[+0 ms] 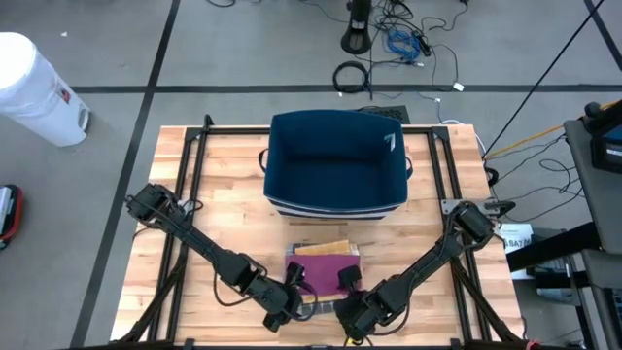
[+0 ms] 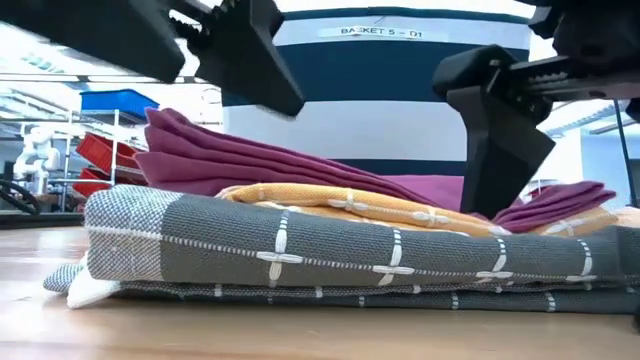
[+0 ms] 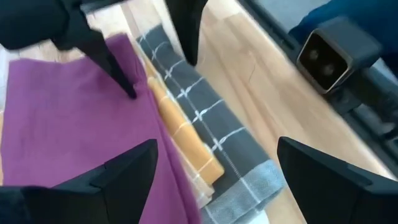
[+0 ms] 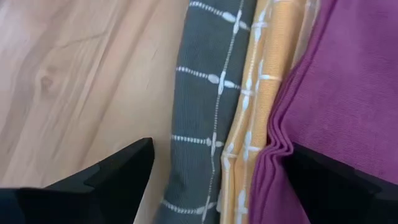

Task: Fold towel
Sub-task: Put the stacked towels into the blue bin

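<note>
The wooden table (image 1: 224, 175) has a pale butcher-block top framed by black rails. A dark blue basket (image 1: 335, 165) with a white band near its base stands on the far middle of the top. Nearer the front edge lies a stack of folded towels: the grey checked towel (image 2: 330, 255) rests directly on the wood, an orange checked towel (image 2: 340, 205) lies on it, and a purple towel (image 1: 324, 266) sits on top
</note>
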